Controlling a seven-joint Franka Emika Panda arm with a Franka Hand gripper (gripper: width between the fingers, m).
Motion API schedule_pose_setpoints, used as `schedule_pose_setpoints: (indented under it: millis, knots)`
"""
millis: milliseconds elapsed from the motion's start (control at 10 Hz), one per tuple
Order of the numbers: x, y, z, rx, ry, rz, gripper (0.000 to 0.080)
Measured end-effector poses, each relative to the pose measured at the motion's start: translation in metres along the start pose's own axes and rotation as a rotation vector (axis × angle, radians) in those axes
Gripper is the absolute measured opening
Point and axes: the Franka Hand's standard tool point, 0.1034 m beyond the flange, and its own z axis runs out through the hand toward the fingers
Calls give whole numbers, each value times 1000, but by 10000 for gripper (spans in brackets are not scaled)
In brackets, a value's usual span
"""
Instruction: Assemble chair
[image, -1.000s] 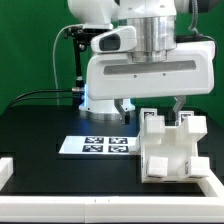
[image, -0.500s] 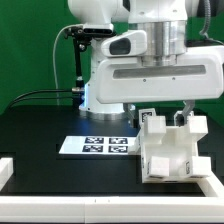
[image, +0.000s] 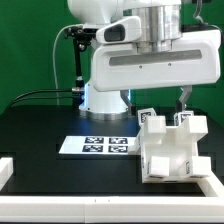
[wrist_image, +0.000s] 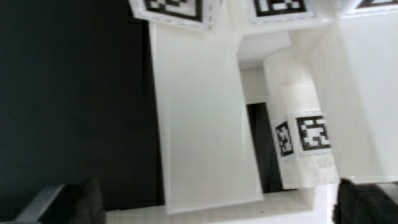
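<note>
The chair (image: 170, 148) is a blocky white assembly with tagged pieces, standing on the black table at the exterior view's right. My gripper (image: 156, 100) hangs just above its top, open, with one dark finger to each side and nothing between them. In the wrist view a long white slab (wrist_image: 196, 110) of the chair runs under the gripper (wrist_image: 214, 205), with square tags (wrist_image: 173, 8) at its far end and another tag (wrist_image: 311, 133) on a neighbouring piece. Both dark fingertips (wrist_image: 63, 205) stand wide apart at the frame's edge, clear of the slab.
The marker board (image: 97, 145) lies flat on the black table beside the chair, toward the exterior view's left. A raised white border (image: 20, 168) rims the table. The arm's white base (image: 100, 100) stands behind, with a black cable (image: 40, 92) trailing off it.
The hand shifted slightly toward the exterior view's right, then rose a little above the chair. The jaws stayed open and the chair shifted slightly.
</note>
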Motion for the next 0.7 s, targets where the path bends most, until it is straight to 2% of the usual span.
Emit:
schedule_pose_setpoints:
  millis: [100,300,600,700]
  knots:
    - [0,-8,-4,3,11,17,649]
    - [-6,-24,6,-2,19,22,649]
    - [-3,-26,15,-13,17,18,649]
    - [-1,-25,23,-23,20,17,649]
